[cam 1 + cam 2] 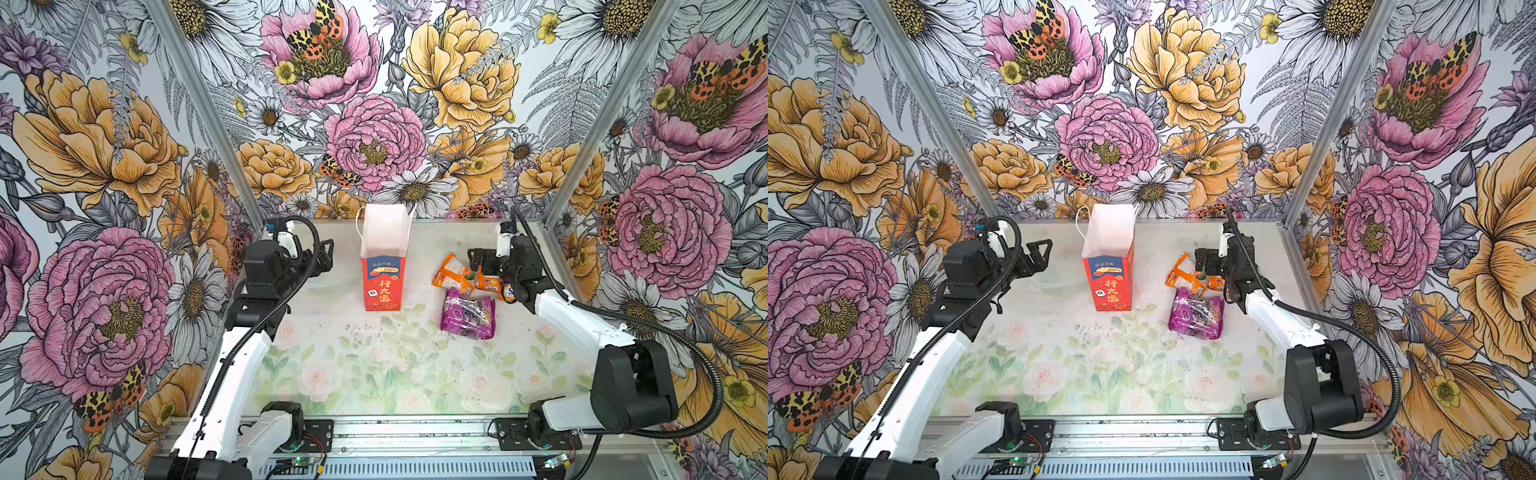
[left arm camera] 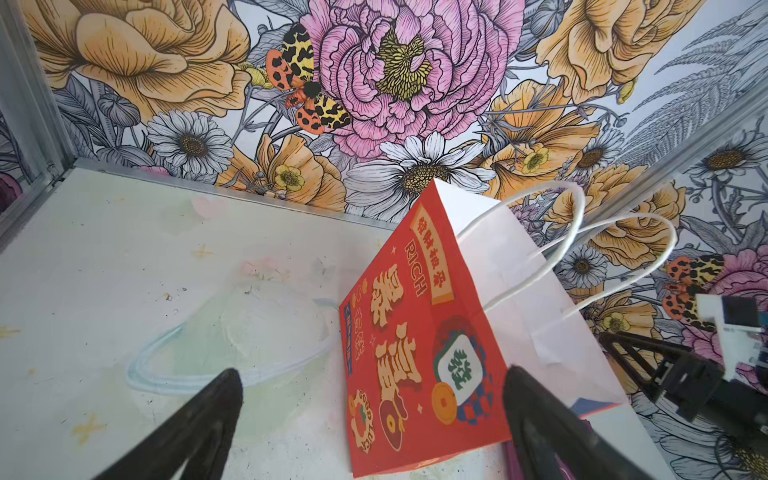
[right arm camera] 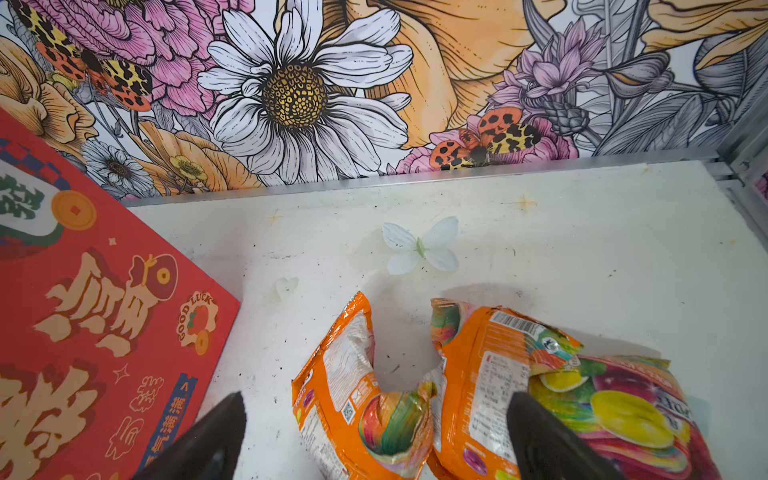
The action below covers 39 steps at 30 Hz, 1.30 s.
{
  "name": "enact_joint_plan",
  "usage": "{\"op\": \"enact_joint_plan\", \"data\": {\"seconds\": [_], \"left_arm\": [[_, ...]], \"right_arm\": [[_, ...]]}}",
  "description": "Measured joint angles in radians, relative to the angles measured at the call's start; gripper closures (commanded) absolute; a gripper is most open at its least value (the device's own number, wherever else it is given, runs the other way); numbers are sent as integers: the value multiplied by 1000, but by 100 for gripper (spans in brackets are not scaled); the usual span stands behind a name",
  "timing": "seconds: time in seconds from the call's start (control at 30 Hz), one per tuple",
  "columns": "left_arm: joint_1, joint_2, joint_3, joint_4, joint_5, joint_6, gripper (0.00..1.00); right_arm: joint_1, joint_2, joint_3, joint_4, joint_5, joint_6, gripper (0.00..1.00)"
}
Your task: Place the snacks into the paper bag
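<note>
The red paper bag [image 1: 382,286] [image 1: 1109,289] stands upright at mid-table, its white inside open upward. It also fills part of both wrist views [image 2: 415,353] [image 3: 83,311]. To its right lie the snacks: two orange packets [image 1: 451,276] [image 1: 489,285] [image 3: 345,399] [image 3: 478,374], a yellow-green multicoloured one [image 3: 623,411] and a magenta-purple one [image 1: 467,313] [image 1: 1196,313]. My right gripper [image 1: 478,262] [image 1: 1205,261] [image 3: 376,415] is open high over the orange packets, its fingers around none. My left gripper [image 1: 326,254] [image 1: 1040,253] [image 2: 374,386] is open and empty, left of the bag.
The floral-printed table [image 1: 374,374] is walled on three sides by flower-patterned panels on metal posts [image 1: 582,137]. A metal rail [image 1: 395,436] carrying both arm bases runs along the front edge. The right arm's gripper [image 2: 673,374] shows behind the bag in the left wrist view.
</note>
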Motion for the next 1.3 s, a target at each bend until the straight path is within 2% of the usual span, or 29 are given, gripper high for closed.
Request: {"op": "enact_joint_plan", "data": {"seconds": [0.47, 0.73, 1.3], "left_arm": [[-57, -3, 119, -98, 15, -3, 1], [-158, 64, 175, -105, -23, -2, 1], [-252, 206, 262, -128, -103, 1, 1]], "right_arm": [[6, 26, 6, -3, 0, 0, 0], [7, 32, 18, -3, -5, 1, 0], [8, 55, 19, -3, -34, 0, 0]]}}
